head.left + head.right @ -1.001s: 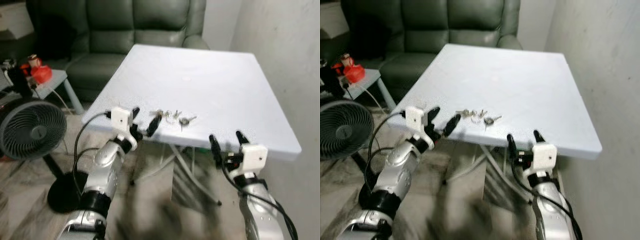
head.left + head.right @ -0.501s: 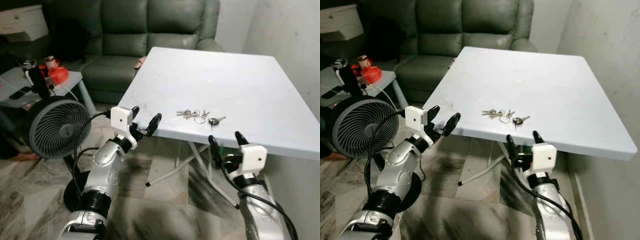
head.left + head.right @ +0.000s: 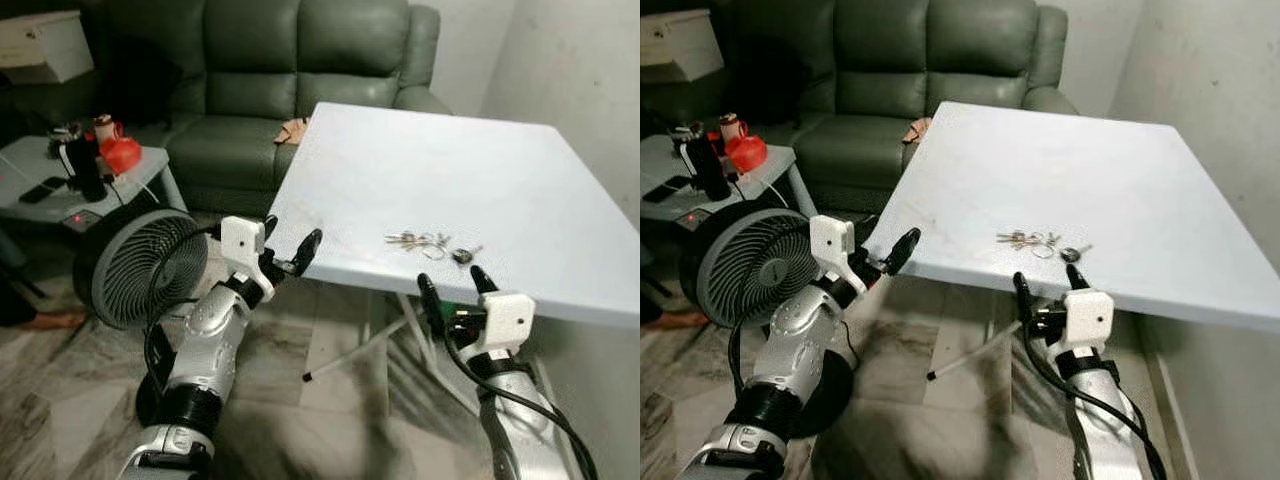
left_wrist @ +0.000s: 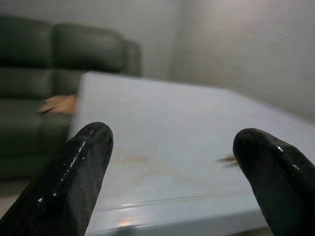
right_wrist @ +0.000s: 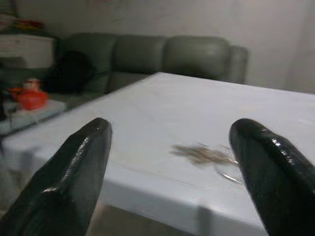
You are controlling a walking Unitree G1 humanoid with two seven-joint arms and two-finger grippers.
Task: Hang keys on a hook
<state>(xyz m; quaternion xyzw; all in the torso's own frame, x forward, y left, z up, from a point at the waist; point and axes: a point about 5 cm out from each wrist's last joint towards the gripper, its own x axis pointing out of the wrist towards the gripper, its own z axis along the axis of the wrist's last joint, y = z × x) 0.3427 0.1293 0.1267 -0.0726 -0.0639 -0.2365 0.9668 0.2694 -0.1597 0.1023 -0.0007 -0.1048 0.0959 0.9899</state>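
The keys look like bright, shiny metal. The table has a smooth, matt pale top with faint scuffs near its left edge. The sofa far behind looks like dull green leather. Both grippers' fingers are glossy black plastic.

One table, one bunch of keys, one sofa. One fan, one side table, one red pot. Two grippers: left, right.
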